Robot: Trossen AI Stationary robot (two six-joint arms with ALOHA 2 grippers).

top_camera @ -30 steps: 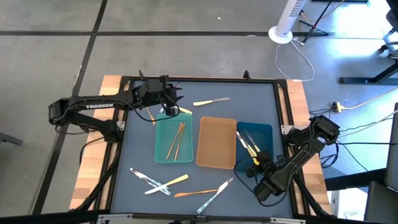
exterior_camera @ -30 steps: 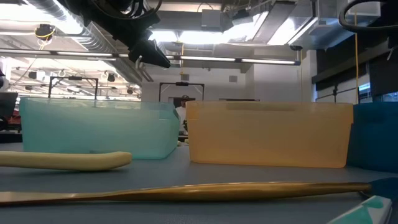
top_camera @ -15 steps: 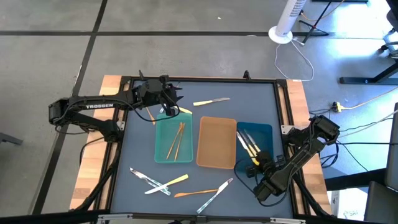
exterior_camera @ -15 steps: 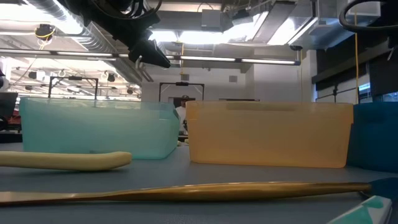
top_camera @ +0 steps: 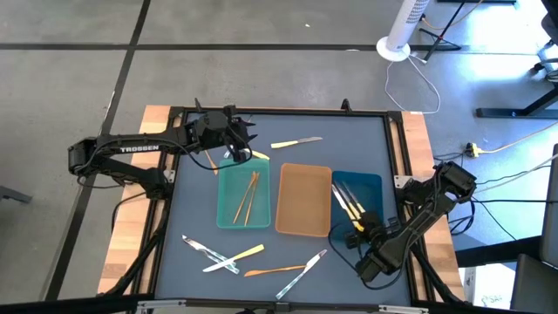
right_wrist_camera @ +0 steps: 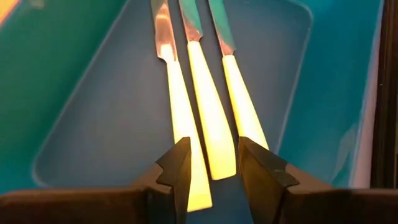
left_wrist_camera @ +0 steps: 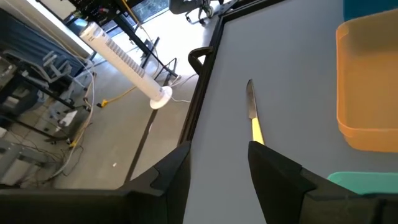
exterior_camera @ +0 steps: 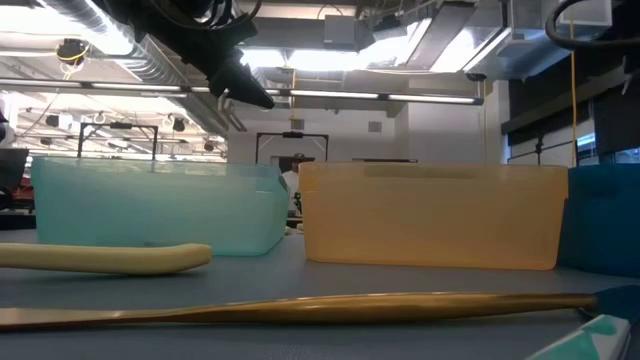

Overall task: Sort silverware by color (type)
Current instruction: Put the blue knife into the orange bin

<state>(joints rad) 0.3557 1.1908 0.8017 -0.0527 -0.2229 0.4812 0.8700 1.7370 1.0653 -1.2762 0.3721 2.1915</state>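
Yellow-handled utensils point(right_wrist_camera: 208, 118): three lying in dark-blue tray point(right_wrist_camera: 81, 124), lower right of high view, directly ahead of right gripper point(right_wrist_camera: 211, 163) | fingers parted, holding nothing; left gripper point(top_camera: 237, 144): open, empty

Three yellow-handled, silver-tipped utensils point(right_wrist_camera: 208, 118) lie side by side in my dark-blue tray point(top_camera: 370, 187); two slim gold utensils point(top_camera: 248, 196) rest in the teal tray point(top_camera: 228, 209).

Three trays point(top_camera: 302, 201), about eleven utensils point(top_camera: 296, 142).
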